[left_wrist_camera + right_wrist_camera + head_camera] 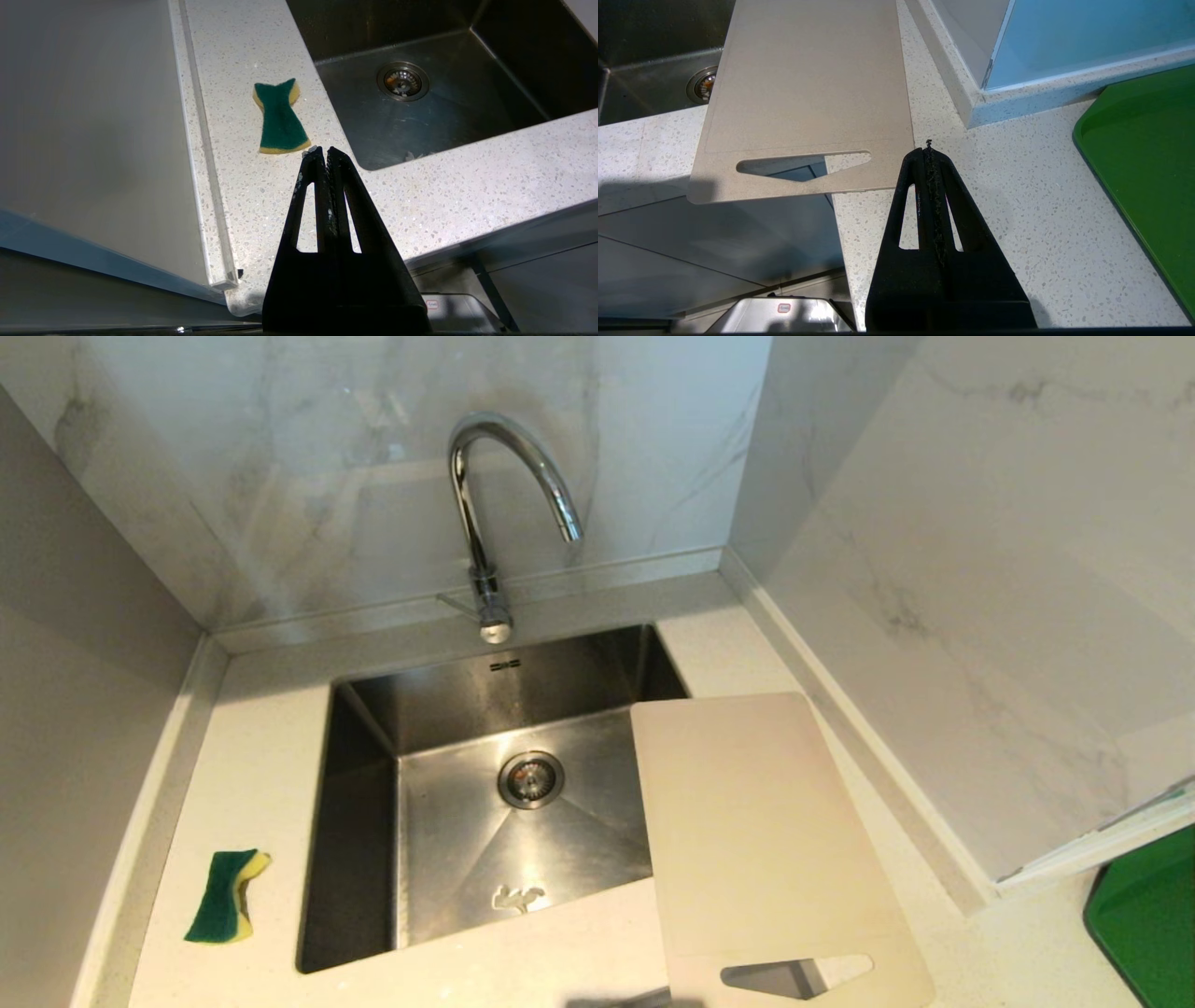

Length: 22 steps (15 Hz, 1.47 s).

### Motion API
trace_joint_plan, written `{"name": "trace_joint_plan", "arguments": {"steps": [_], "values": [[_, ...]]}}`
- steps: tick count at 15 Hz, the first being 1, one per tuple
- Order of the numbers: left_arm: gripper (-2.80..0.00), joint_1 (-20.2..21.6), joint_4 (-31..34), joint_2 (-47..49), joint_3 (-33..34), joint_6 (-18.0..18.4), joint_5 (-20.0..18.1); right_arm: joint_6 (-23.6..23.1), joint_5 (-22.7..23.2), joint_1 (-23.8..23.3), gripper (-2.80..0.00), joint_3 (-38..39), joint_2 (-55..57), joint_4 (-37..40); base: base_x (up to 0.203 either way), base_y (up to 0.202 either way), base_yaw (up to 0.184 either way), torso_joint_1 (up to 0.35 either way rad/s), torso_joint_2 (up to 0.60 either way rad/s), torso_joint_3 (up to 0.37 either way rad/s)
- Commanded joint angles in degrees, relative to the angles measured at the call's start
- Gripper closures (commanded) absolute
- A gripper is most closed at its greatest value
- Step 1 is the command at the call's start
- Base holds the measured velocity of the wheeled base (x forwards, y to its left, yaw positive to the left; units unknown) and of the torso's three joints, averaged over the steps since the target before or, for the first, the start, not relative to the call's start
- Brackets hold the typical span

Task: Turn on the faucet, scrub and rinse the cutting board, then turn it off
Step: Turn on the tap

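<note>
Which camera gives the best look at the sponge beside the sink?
The left wrist view: the sponge lies there whole and large, green side up with yellow edges, on the speckled counter just beyond the shut left tool. The head view shows it smaller, left of the sink. The right wrist view does not show it.

Side walls (980,616) flanking faucet (485,513)

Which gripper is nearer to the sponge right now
The left. The left gripper, fingers shut, hangs just short of the sponge on the counter left of the sink. The right gripper, also shut, is over by the cutting board's handle end, across the sink.
</note>
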Motion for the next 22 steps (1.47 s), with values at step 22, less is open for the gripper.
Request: {"name": "trace_joint_plan", "arguments": {"steps": [22], "values": [[0.0, 0.2, 4.2, 61.7, -80.4, 4.6, 6.2, -0.1, 0.0, 0.0, 0.0, 0.1, 0.1, -0.1, 0.0, 0.0, 0.0, 0.0, 0.0, 0.0]]}}
